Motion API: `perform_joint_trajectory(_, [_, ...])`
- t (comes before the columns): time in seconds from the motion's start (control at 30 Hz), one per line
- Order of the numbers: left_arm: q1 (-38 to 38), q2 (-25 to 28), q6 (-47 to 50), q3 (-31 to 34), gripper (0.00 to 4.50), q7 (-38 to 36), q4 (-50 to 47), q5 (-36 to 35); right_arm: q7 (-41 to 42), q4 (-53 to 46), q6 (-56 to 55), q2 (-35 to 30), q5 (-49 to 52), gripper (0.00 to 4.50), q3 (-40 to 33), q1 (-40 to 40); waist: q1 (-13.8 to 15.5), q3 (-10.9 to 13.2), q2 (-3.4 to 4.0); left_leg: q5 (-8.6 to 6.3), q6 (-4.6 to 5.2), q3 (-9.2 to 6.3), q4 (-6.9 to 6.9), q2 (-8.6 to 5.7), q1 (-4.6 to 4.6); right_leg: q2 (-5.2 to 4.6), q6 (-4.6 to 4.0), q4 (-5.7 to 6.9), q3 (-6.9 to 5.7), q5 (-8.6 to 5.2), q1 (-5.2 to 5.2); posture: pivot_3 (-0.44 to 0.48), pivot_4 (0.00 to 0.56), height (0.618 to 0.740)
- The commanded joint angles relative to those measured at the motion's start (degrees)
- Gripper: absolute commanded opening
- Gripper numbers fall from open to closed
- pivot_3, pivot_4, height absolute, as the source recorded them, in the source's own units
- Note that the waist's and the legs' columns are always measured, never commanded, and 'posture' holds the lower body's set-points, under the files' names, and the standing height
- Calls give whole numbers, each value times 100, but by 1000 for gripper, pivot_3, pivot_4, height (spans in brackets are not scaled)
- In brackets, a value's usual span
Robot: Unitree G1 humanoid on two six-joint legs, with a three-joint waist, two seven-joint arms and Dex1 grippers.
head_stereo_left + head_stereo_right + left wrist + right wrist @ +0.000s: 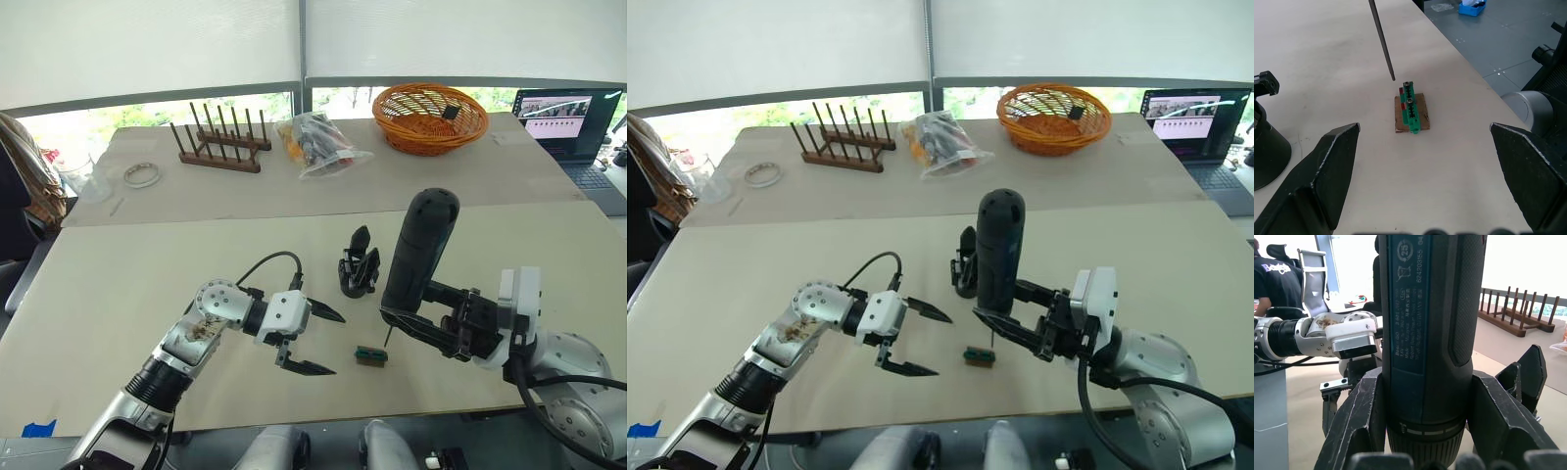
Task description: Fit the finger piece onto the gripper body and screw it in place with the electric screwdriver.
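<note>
Screwdriver (419,250) stands upright, clenched in right gripper (431,323), bit tip hovering just over green block (370,355) on counter (118,284). Left gripper (312,341) hangs empty beside the block, jaws spread wide. Gripper body (359,264) sits just behind, untouched; loose finger piece cannot be told from these views. To do it well: keep bit vertical, seat it squarely before spinning, left gripper steadying the part. Orange basket (431,117) at the back holds a small dark item; clear bag (318,142) holds mixed parts.
</note>
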Motion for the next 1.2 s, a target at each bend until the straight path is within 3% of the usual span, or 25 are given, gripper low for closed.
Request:
perform_joint_trajectory(0.03, [-30, -27, -102, -15, 4500, -14, -50, 1, -34, -273, -65, -70, 256, 1907, -107, -14, 0, 0, 0, 0, 0, 0, 0, 0, 0, 0, 0, -1, 0, 0, 0, 0, 150, 740])
perform_joint_trajectory(1.2, [-22, -92, -113, -103, 4500, -45, -53, 86, -190, -403, 31, -246, 422, 1907, 27, 75, 2, 1, -1, -1, 1, 0, 0, 0, -1, -1, 0, -5, 1, 0, 1, 0, 150, 740])
